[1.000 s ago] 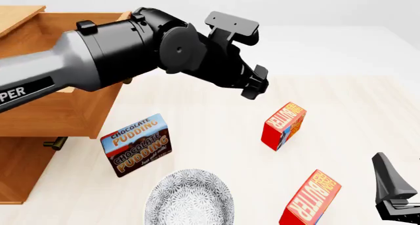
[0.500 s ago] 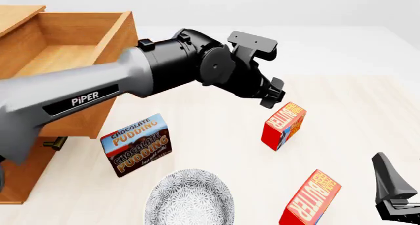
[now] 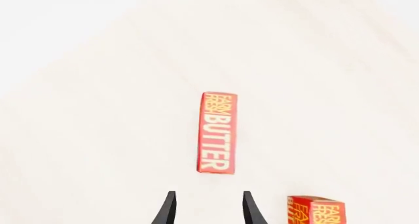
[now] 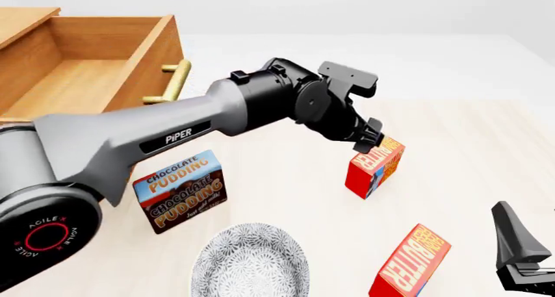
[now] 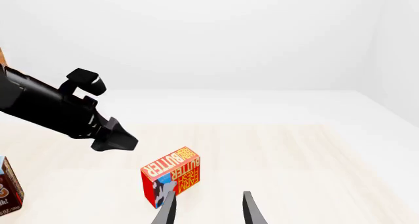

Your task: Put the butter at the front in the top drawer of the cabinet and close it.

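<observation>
Two jaw sets spread, both empty. Left gripper [image 4: 371, 133] just above rear carton [image 4: 375, 166]. Left wrist view shows butter [image 3: 217, 133] top face; front view shows top drawer [image 4: 95, 82] open. Pale wood table [image 4: 485, 154], white room.

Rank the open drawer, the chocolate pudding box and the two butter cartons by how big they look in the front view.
1. Top drawer, by far.
2. Chocolate pudding box.
3. Near butter carton and far butter carton: apparently twins; the near one looks bigger only through closeness and is partly cut off, so unranked.
</observation>
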`<state>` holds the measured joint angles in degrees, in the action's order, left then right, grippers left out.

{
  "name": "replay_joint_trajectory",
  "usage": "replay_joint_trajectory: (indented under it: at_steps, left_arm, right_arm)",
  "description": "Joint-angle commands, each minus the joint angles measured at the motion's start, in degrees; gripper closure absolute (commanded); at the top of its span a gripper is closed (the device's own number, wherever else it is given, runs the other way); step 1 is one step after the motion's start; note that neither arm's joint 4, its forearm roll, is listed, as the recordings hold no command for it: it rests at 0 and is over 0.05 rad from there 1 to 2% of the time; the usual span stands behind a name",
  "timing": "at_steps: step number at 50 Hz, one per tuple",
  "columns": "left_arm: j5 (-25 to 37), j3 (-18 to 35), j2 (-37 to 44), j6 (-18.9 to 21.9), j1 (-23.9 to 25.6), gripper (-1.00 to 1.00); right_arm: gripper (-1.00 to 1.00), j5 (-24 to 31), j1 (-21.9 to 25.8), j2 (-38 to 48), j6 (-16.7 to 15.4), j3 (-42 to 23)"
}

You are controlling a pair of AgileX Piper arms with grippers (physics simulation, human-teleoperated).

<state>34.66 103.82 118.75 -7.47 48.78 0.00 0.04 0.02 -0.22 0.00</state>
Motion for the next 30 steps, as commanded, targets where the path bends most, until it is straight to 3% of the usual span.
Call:
replay_joint_trajectory:
  at_steps: [1, 30]
  left_arm:
    - [1.0, 2.9, 3.5, 0.8, -0.3, -1.0]
    - [5.0, 11.1, 11.4, 0.9, 0.5, -1.0]
  right_arm:
    - [-1.0, 0.0, 0.0, 0.0, 0.1, 0.0]
    - [-1.0, 0.0, 0.0, 0.0, 0.1, 0.0]
